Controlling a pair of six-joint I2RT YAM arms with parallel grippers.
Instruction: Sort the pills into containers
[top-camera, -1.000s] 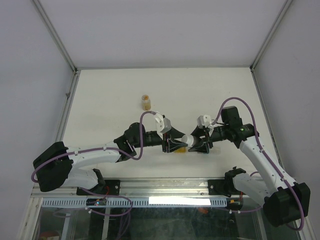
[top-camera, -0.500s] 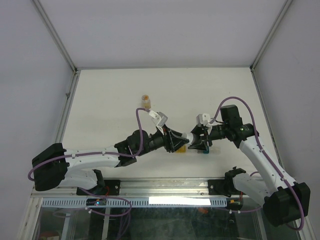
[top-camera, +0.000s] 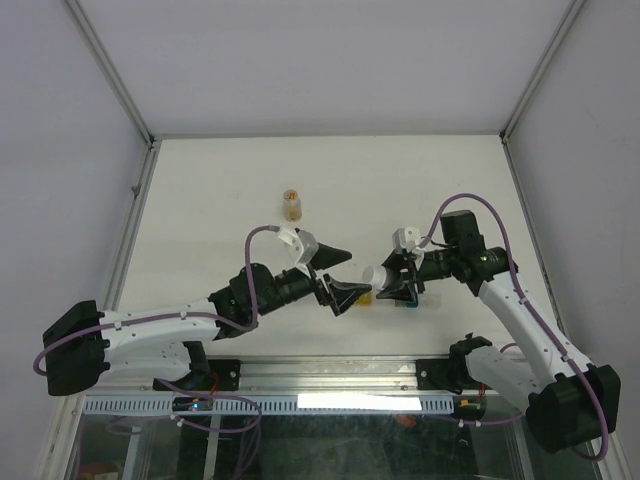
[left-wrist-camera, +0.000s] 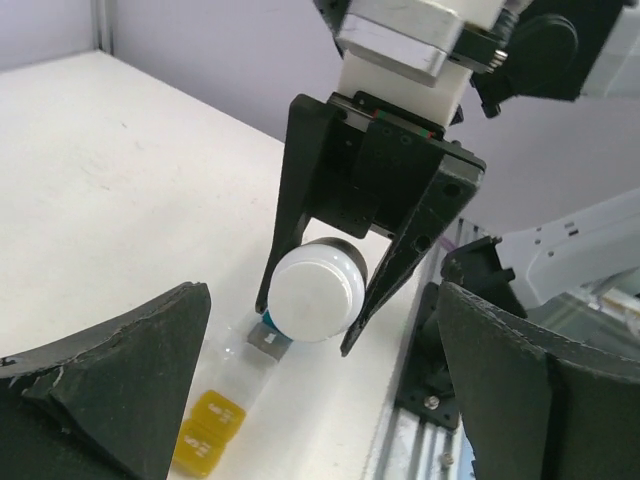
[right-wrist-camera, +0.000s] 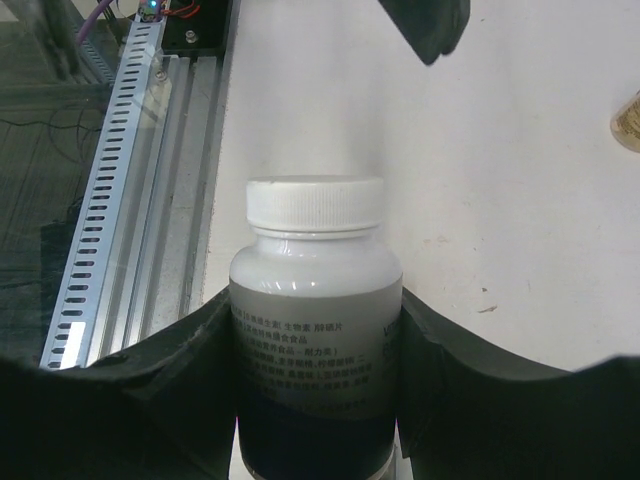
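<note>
White plastic sits at the centre of things: a white pill bottle (top-camera: 378, 274) lies on its side in the air, clamped around its body by the right claw (top-camera: 397, 283). Its screw cap (left-wrist-camera: 318, 292) is on and points toward the left arm. Everything below is placed from that bottle.

Directly beneath it, on the desk (top-camera: 220, 180), is the container strip (left-wrist-camera: 235, 385). This is a row of more than three tiny translucent cube boxes: yellow under the cap end, clear in the middle, teal under the right claw, and clear again beyond the teal. Whether their lids are up, or whether anything lies inside, is too small to tell. No loose pill shows anywhere.

Level with the bottle and just off its cap hangs the left claw (top-camera: 355, 272). Its jaws are spread wide and hold nothing, with the cap facing into the gap between them but not touched.

Well beyond the bottle, toward the far side of the desk, a small amber bottle (top-camera: 291, 204) stands upright by itself.

My reading is that the sorting has barely started. The bottle is lifted and presented, but it has yet to be uncapped, so getting the pills out and dropping them into the boxes all remains. The bottle's frosted wall with printed text hides how full it is.
</note>
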